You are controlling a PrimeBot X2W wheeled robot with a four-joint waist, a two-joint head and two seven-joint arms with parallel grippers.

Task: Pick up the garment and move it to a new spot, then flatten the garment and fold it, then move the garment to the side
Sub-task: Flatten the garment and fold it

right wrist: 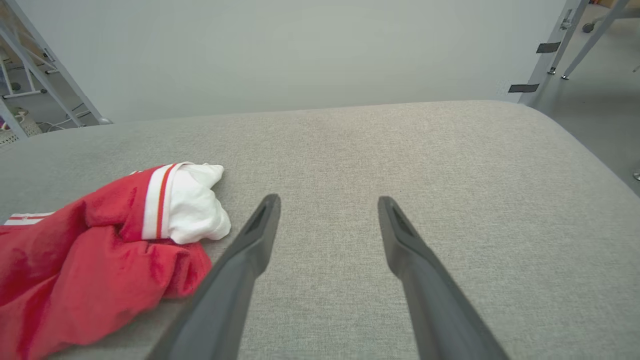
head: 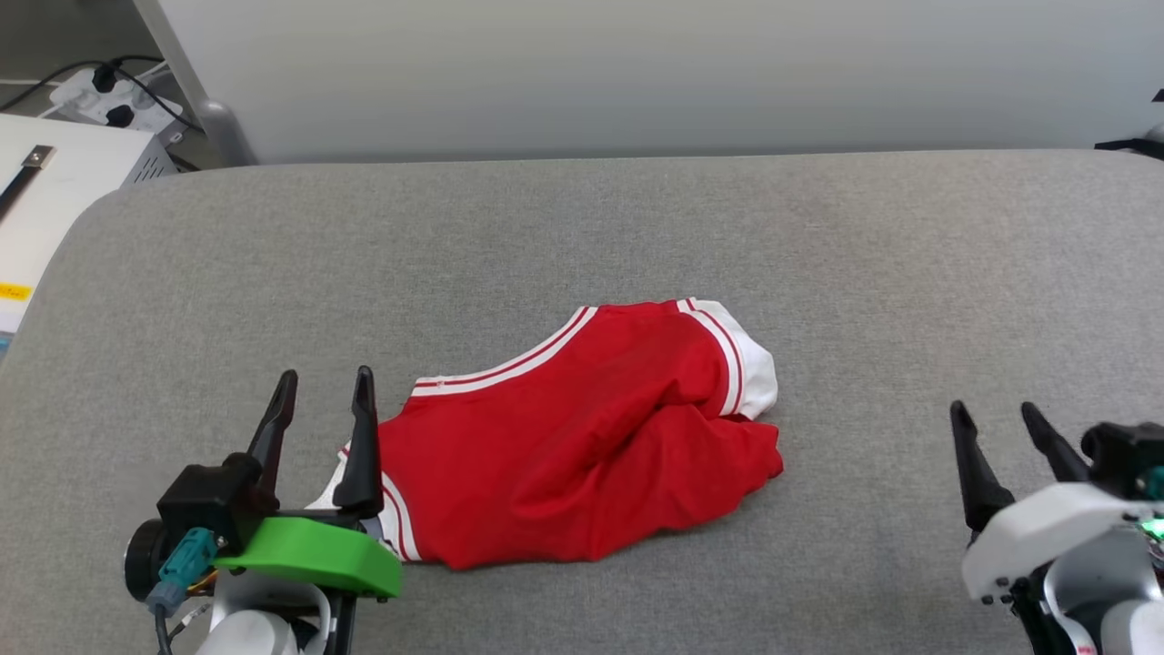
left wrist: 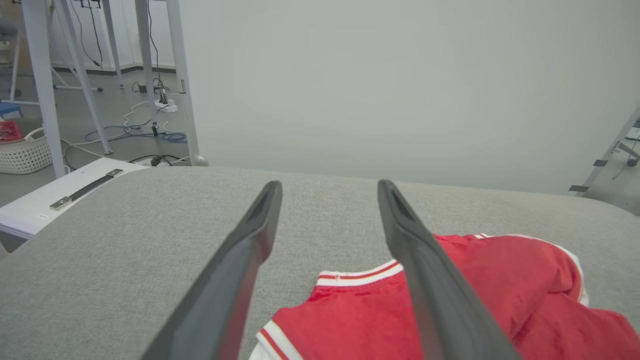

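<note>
Because the garment (head: 582, 437) lies bunched, the left gripper (head: 326, 373) hangs spread by its left edge. Right gripper (head: 991, 407) waits open, apart.

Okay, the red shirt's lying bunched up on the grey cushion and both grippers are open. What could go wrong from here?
1. The garment lies bunched with its layers overlapping. The left gripper, open by its left end, may pinch several layers at once, so the shirt would not spread flat.
2. The right gripper stands open, well apart from the white sleeve. A one-sided lift would likely leave the shirt twisted.
</note>
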